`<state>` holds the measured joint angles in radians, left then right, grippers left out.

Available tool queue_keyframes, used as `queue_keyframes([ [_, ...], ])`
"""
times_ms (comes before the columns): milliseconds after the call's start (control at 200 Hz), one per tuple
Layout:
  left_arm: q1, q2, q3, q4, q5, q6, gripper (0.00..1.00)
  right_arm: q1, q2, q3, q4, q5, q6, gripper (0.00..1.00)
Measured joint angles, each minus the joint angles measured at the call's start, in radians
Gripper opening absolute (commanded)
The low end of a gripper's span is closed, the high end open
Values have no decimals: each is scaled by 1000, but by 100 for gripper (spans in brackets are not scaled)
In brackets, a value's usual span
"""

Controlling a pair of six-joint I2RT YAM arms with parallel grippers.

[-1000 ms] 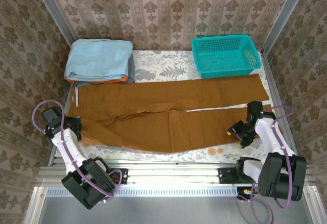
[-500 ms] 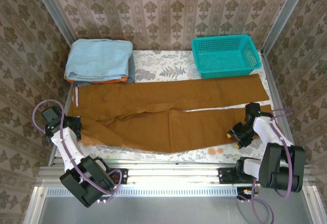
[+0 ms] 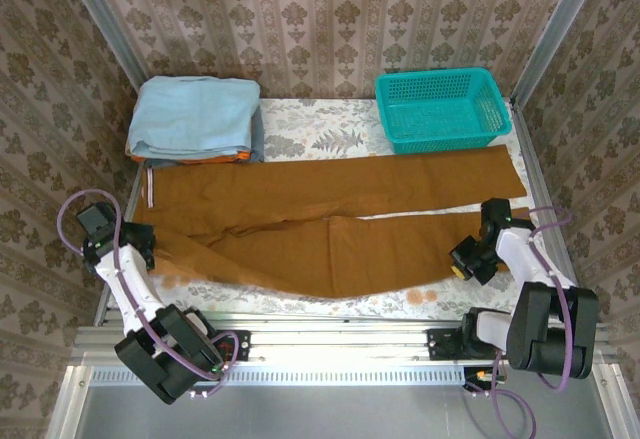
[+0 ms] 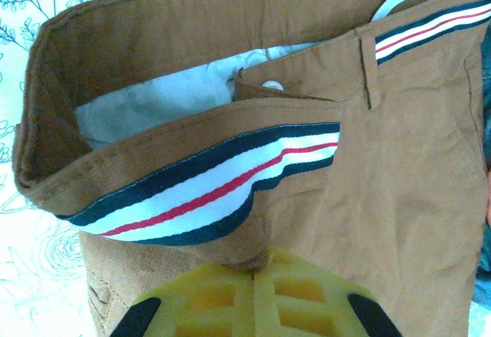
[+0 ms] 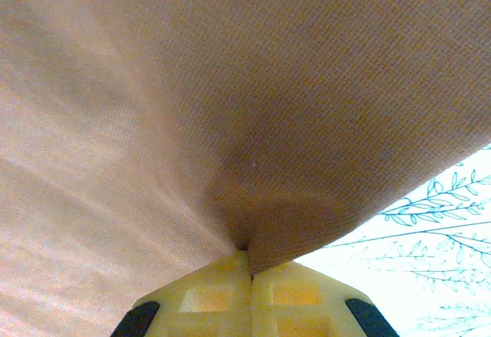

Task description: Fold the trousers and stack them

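Closed right down on cloth, both sets of jaws. In the left jaws, pinched between yellow pads (image 4: 207,299), the waistband end of the trousers (image 3: 330,224), rust-brown. Just beyond that pinch, the striped trim (image 4: 207,191) in navy, white and red, and past it the gaping waist with pale lining (image 4: 153,107) inside. In the right jaws, likewise shut with no gap between the pads, the side edge of the near leg, brown cloth fanning up and out from the pinch. To the right of that pinch, a patch of floral desk (image 5: 430,222). Between the two sets of jaws, the near leg drawn out lengthwise. Beyond both, the far leg flat and straight on the desk. Well beyond the right jaws, a teal basket (image 3: 440,109). Well beyond the left jaws, a folded light blue garment (image 3: 195,117) atop a thin orange cloth (image 3: 190,158), just past the far corner of the waistband.
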<state>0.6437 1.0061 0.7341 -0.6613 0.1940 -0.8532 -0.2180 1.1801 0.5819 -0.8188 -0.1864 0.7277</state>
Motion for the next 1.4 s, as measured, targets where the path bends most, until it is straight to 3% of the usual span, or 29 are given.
queue_keyframes([
  [300,-134,-49,167,-86,-35,-34,0,0,-237,124,-61,-15,-18,0],
  [565,-111,-215,282,-253,-52,-34,0,0,-423,243,-139,-43,-37,0],
  [755,-80,-238,350,-369,-51,-30,0,0,-549,310,-190,-55,-52,0],
  [885,-110,-238,436,-447,-81,-6,0,0,-611,347,-240,-52,-60,0],
  [1100,-146,-256,498,-481,-112,41,0,19,-637,410,-288,13,-101,0],
  [1395,3,-161,341,-383,9,64,0,20,-502,363,-251,49,-131,0],
])
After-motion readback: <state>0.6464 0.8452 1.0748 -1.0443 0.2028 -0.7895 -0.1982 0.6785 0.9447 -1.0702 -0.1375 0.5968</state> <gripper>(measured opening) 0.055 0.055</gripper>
